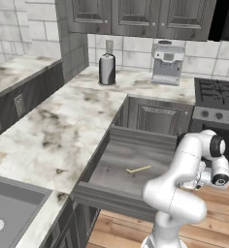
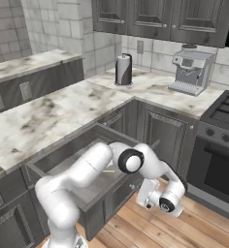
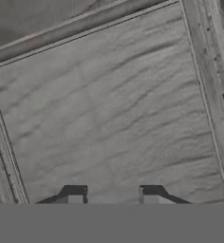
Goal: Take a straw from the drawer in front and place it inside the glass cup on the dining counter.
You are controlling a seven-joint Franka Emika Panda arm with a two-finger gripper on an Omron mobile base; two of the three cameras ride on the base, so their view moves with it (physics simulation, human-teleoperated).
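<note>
At arm's end, low beside the drawer's front right corner, above the wood floor [image 1: 131,231]: tool [image 3: 112,199].
- State: tips parted, a clear gap between them, nothing pinched.
- Facing: a flat grey grained surface [image 3: 109,104] framed by darker edges. Probably part of the drawer, but which face cannot be told.

Item: straw [image 1: 139,169].
- Thin pale-yellow stick lying flat on the drawer floor, right of centre, slanted, well apart from every wall.
- Untouched; the tool is apart from it and off to its right.

Item: drawer [image 1: 117,197].
- Pulled fully out from under the marbled bench [image 1: 63,121], top open, free to enter from above.

Step in hand, as judged: reach and grasp, not yet begun.

Handling notes:
- Lift the tool over the drawer's front rim before travelling; a sideways sweep risks striking the panel.
- Bring it straight down over the straw's middle.
- Turn the wrist so the tips straddle the stick across its width, not along it.
- Widen the tips before descent, since so slim a thing is easily nudged aside.
- Go right down to the drawer floor, then close gently; a high pinch would miss.
- Likely fault: the straw rolling or skidding away.
</note>
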